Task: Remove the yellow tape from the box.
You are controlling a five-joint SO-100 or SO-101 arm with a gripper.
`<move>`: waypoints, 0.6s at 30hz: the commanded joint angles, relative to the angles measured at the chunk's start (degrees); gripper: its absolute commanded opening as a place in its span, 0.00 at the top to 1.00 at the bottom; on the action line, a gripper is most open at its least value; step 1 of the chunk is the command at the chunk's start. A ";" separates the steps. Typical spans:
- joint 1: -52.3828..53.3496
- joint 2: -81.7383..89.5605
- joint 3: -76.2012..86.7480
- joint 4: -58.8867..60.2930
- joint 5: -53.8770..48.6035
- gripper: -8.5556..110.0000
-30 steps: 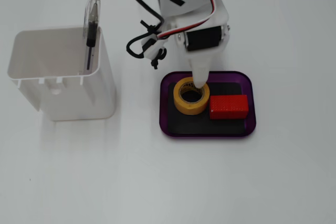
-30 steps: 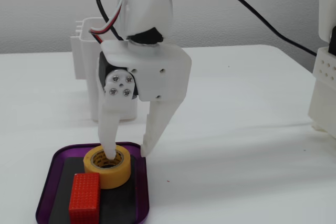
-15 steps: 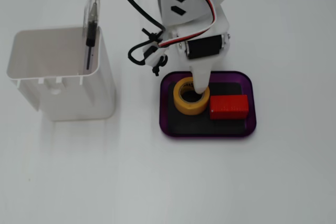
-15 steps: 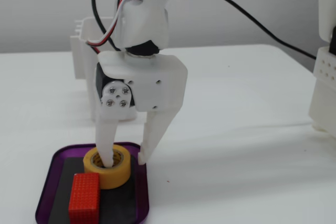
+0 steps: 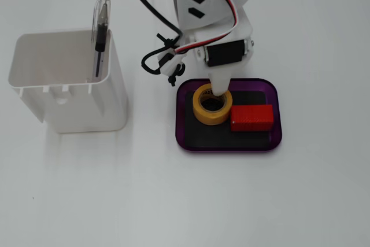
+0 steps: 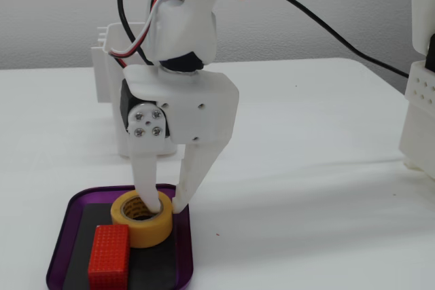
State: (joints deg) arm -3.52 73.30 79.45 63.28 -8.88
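Observation:
The yellow tape [image 5: 203, 112] lies flat in the left half of the purple box [image 5: 277, 137], beside a red block [image 5: 251, 117]. My white gripper [image 5: 219, 89] comes down at a slant onto the tape's far rim. In a fixed view from the front, the gripper [image 6: 166, 207] has one finger [image 6: 148, 185] inside the tape's hollow centre and the other finger [image 6: 190, 174] outside, pinching the tape [image 6: 146, 229] wall. The tape still rests on the box [image 6: 56, 263] floor.
A tall white bin [image 5: 87, 111] with a pen [image 5: 100, 33] stands left of the box; it shows behind the arm in the front fixed view [image 6: 109, 66]. The red block [image 6: 109, 256] sits close against the tape. A white structure [image 6: 421, 100] stands at the right edge.

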 commanded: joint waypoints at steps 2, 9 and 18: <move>0.18 0.35 -1.49 -0.53 -0.26 0.93; 0.00 2.46 -3.43 2.46 -0.35 0.93; -0.09 17.75 -8.53 12.04 -0.35 0.93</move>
State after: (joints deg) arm -3.60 82.79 73.21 73.12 -8.96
